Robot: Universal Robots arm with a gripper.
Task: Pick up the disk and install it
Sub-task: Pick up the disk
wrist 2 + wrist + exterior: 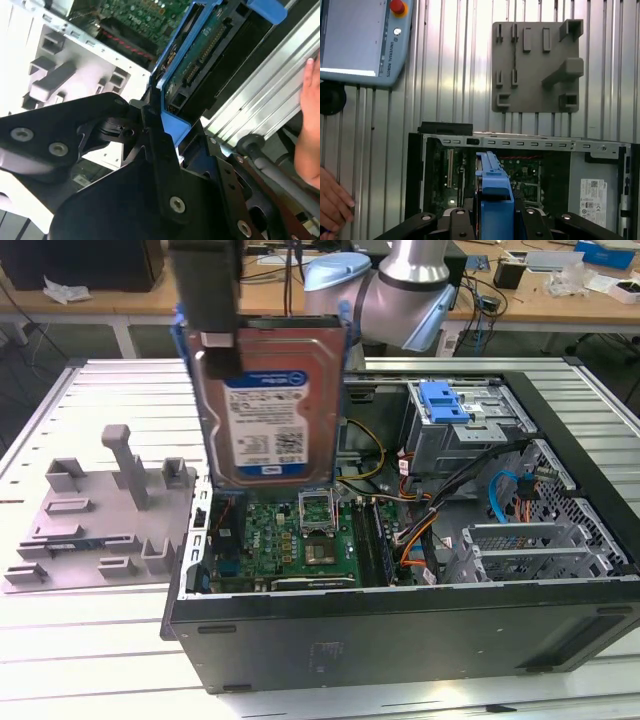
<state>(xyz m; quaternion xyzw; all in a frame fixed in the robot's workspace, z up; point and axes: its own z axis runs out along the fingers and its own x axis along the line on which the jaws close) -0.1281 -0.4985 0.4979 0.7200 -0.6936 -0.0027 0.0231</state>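
I am pinching the disk (pixel 265 400) with my gripper (pixel 218 345), my fingers (pixel 150 117) pressed together on the edge of its blue carrier frame (pixel 172 125). In the exterior view the disk is hanging upright from my grip, its white-and-blue label facing the camera, above the open computer case (pixel 400 625) at the end toward the exterior view's left. The green motherboard (pixel 300 530) is showing just below its lower edge. The disk is not touching the case.

In the second wrist view the drive's circuit-board side (pixel 200 50) is turning toward the camera. In the first wrist view I am seeing the disk (pixel 492 187) edge-on, over the case interior.

The grey drive cage (pixel 470 420) with its blue latch (pixel 445 400) is sitting in the case toward the exterior view's right, well apart from the disk. The grey fixture plate (pixel 100 510) with its upright posts is lying on the slatted metal table (pixel 90 640) beside the case. A teach pendant (pixel 360 40) is resting on the table, and a person's hand (pixel 332 202) is showing at the table's edge.
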